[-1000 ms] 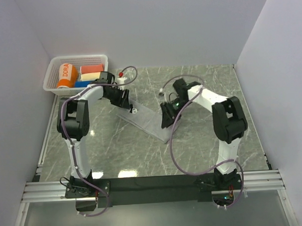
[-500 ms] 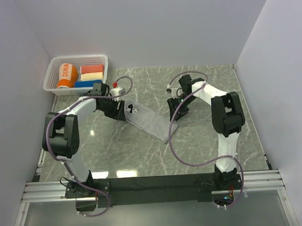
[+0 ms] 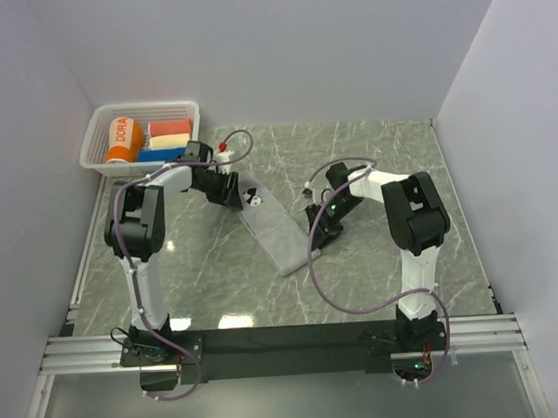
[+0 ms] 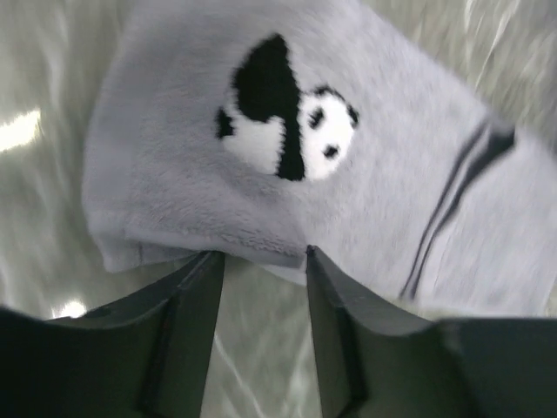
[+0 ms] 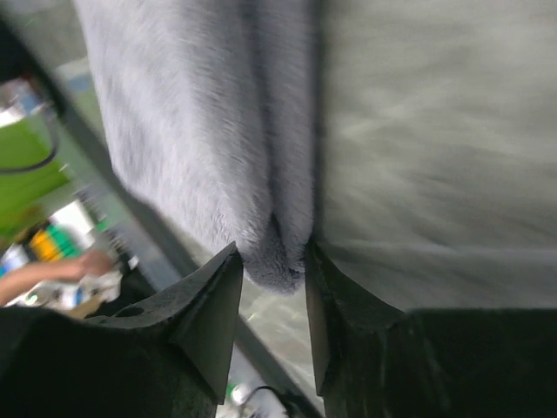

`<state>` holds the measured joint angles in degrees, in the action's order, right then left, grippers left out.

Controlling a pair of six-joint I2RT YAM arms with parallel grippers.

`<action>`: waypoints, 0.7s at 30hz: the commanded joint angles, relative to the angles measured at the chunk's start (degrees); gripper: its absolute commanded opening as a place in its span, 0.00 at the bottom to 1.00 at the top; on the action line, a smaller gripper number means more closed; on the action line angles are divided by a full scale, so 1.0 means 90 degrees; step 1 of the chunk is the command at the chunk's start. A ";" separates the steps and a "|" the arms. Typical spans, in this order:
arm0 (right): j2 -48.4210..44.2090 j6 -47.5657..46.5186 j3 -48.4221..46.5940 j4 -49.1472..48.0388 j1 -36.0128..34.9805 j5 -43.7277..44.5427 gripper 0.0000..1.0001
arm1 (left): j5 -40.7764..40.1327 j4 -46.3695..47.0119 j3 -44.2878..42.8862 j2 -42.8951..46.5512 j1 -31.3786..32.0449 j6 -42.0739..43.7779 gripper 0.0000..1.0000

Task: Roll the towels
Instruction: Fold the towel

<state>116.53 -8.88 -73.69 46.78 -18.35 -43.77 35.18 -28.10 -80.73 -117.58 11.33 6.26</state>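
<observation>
Both towels are in view. Grey towel (image 3: 273,230) lies flat and diagonal on the marble table (image 3: 375,288). Right gripper (image 5: 270,257) is pinching a bunched fold at the towel's near-right edge. Left gripper (image 4: 261,261) sits at the end with the panda patch (image 4: 287,131), fingers a little apart and the hem right at the tips. I can't tell if it's gripping. Orange towel (image 3: 121,139) sits rolled in the white basket (image 3: 145,106), far-left corner.

We see the grey towel (image 3: 272,230) lying flat and slantwise on the desk (image 3: 378,154), the left jaws at its far-left end, the right jaws at its right edge.
</observation>
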 commanded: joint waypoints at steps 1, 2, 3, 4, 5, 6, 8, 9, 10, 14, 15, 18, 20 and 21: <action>-0.0067 0.0167 0.0394 -0.0345 -0.0508 -0.0642 0.43 | 0.0358 -0.0002 -0.0803 -0.0655 0.0186 0.0134 0.47; -0.0106 0.0109 0.0424 -0.0287 -0.0587 -0.0732 0.45 | 0.0523 -0.0071 -0.1260 -0.0975 0.0283 0.0173 0.46; -0.0232 0.0050 0.0424 -0.0228 -0.0637 -0.0858 0.48 | 0.0660 -0.0187 -0.1448 -0.1095 0.0322 0.0231 0.45; -0.0310 0.0011 0.0424 -0.0131 -0.0637 -0.1246 0.50 | 0.0749 -0.0208 -0.1605 -0.1270 0.0352 0.0261 0.45; -0.0379 -0.0057 0.0424 0.0034 -0.0627 -0.1337 0.51 | 0.0846 -0.0179 -0.1790 -0.1301 0.0371 0.0242 0.46; -0.0534 -0.0096 0.0434 0.0104 -0.0608 -0.1386 0.54 | 0.0973 -0.0053 -0.1831 -0.1291 0.0372 0.0174 0.49; -0.0701 -0.0242 0.0424 0.0366 -0.0472 -0.1319 0.55 | 0.0974 -0.0032 -0.1899 -0.1145 0.0352 0.0212 0.53; -0.0750 -0.0253 0.0424 0.0426 -0.0403 -0.1231 0.55 | 0.0945 -0.0023 -0.1880 -0.1038 0.0342 0.0261 0.58; -0.0809 -0.0282 0.0444 0.0485 -0.0316 -0.1153 0.55 | 0.0896 0.0045 -0.1802 -0.0718 0.0323 0.0281 0.60; -0.1266 -0.0253 0.0503 0.0311 0.0357 -0.0666 0.55 | 0.0672 0.0650 -0.0712 0.0610 0.0070 0.0251 0.78; -0.1355 -0.0224 0.0444 0.0232 0.0417 -0.0587 0.54 | 0.0555 0.0854 -0.0447 0.0952 0.0030 0.0271 0.84; -0.1571 0.0010 -0.0004 -0.0022 0.0428 -0.0624 0.54 | -0.0040 0.1859 0.0900 0.2591 -0.0058 0.0601 0.99; -0.1445 0.0185 -0.0471 -0.0071 0.0369 -0.0810 0.54 | -0.0354 0.2330 0.1722 0.3744 -0.0077 0.0836 1.00; -0.1357 0.0244 -0.0619 -0.0081 0.0253 -0.0859 0.54 | -0.0383 0.2389 0.1888 0.4028 -0.0087 0.0828 1.00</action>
<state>105.14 -8.73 -73.56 48.71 -13.82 -49.63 34.83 -16.08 -68.05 -91.53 10.09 10.26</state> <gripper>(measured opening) 0.542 0.994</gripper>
